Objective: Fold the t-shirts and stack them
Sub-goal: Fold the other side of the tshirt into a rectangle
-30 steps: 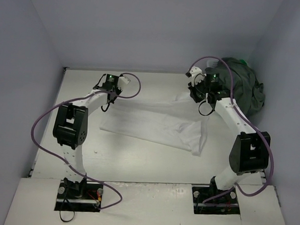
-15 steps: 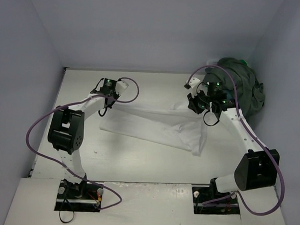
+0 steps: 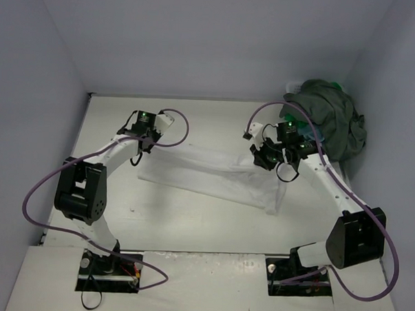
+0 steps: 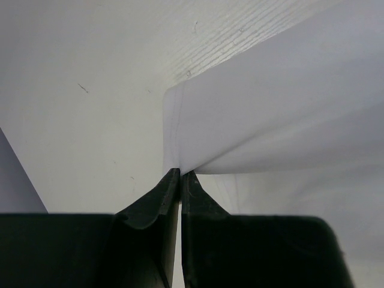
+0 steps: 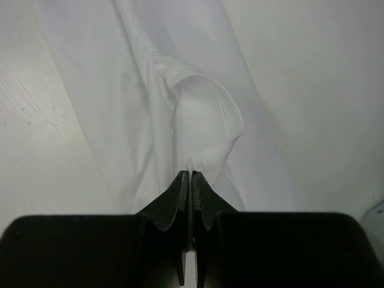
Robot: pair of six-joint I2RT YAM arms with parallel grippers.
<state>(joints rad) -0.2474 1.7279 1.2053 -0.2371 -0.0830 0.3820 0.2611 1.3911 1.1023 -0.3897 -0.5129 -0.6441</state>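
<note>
Two claws are pinched tight on one white t-shirt (image 3: 217,175), which lies across the middle of the table (image 3: 190,227). From above, the left gripper (image 3: 141,136) sits at about 10 o'clock from the table's centre. Its wrist view shows the left gripper (image 4: 180,173) with jaws closed to a slit on a hemmed corner of the white t-shirt (image 4: 270,114). The right gripper (image 3: 265,157) sits near 2 o'clock. Up close, the right gripper (image 5: 191,174) nips a curled, stitched edge of the white t-shirt (image 5: 201,114). The cloth's far edge runs between the two claws, and the rest spreads toward 6 o'clock. A dark olive-grey shirt (image 3: 329,123) is heaped in the corner at 2 o'clock, just beyond the right arm.
</note>
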